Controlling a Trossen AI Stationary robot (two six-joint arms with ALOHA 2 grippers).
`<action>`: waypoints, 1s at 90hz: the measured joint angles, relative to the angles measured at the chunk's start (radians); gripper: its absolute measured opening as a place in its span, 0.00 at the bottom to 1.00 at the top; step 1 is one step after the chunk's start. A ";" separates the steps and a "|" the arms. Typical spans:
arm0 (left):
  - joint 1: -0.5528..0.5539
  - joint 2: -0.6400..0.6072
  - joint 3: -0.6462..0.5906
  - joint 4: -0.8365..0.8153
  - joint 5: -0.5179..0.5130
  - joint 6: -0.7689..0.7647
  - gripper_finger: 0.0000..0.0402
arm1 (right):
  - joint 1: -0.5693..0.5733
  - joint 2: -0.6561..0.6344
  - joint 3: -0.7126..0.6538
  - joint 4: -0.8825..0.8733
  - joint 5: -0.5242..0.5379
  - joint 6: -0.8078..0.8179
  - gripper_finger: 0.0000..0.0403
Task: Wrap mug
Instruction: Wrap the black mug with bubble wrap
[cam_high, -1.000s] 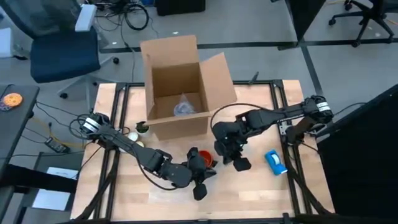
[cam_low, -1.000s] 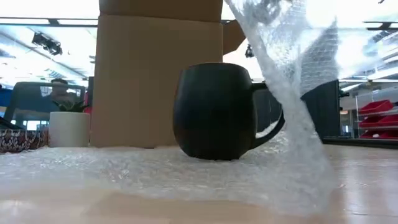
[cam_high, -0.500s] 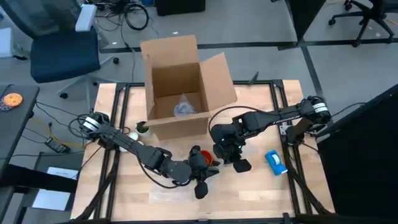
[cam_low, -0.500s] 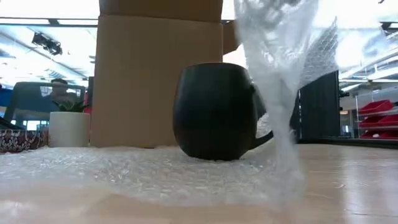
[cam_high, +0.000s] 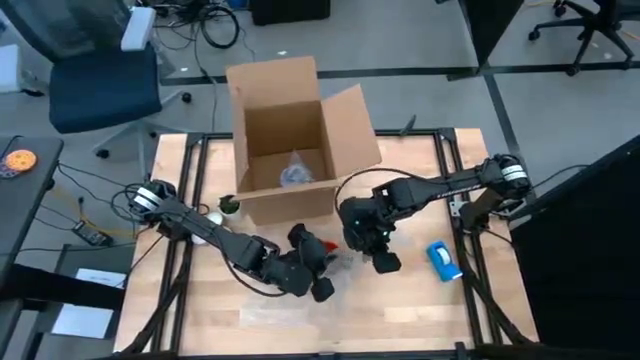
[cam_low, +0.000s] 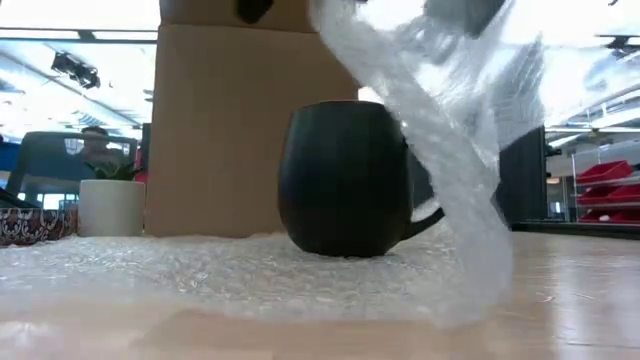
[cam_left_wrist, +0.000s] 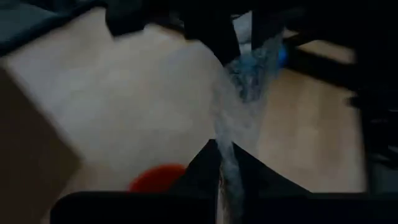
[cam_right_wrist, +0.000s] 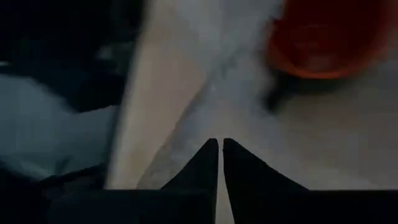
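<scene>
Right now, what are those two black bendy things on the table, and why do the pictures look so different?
They are two robot arms with pinching grippers. One camera looks down from above, one sits at table height, and one rides on each wrist. On the wooden table stands a small round black mug, orange-red inside, on a clear bubble wrap sheet. The left gripper pinches that sheet and lifts it beside the mug. The right gripper is shut, near the mug. Behind stands an open cardboard box; a blue tape dispenser lies nearby.

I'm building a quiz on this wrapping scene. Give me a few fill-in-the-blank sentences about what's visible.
1. The mug stands on a sheet of ____ wrap.
2. Behind the mug stands a ____ box.
3. The left gripper is shut on the ____.
4. The mug's inside is ____.

Missing words: bubble; cardboard; bubble wrap; orange
</scene>
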 joint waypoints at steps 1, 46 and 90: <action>0.000 0.000 0.000 -0.006 -0.003 -0.004 0.00 | 0.000 -0.002 0.000 0.000 0.014 0.000 0.00; 0.021 0.006 -0.091 -0.067 -0.051 -0.082 0.00 | 0.082 -0.166 0.059 -0.031 0.422 0.070 0.00; -0.001 0.006 -0.092 -0.057 -0.051 -0.073 0.00 | -0.015 -0.180 0.004 -0.309 0.583 0.061 0.16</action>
